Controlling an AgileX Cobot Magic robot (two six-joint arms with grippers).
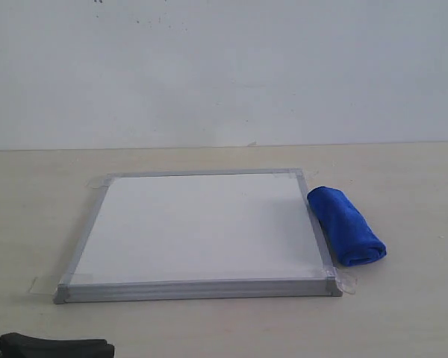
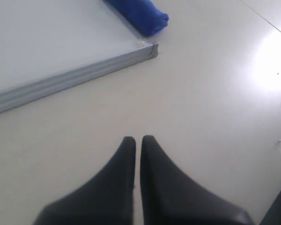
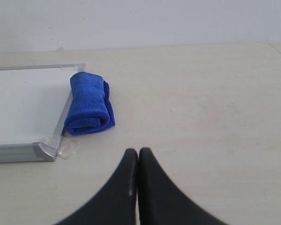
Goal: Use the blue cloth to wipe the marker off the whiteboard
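Unopened, your right gripper (image 3: 137, 151) (pinched empty, left gripper (image 2: 137, 138) too) would just roll the blue cloth (image 1: 347, 226) away.

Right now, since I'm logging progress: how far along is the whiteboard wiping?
Done, by the look of it: the whiteboard shows plain white in every view, with no marker line visible. In hand: nothing. The left tool and right tool are both shut and empty over the table. The blue cloth lies rolled alongside the board's frame. Left: nothing visible to wipe.
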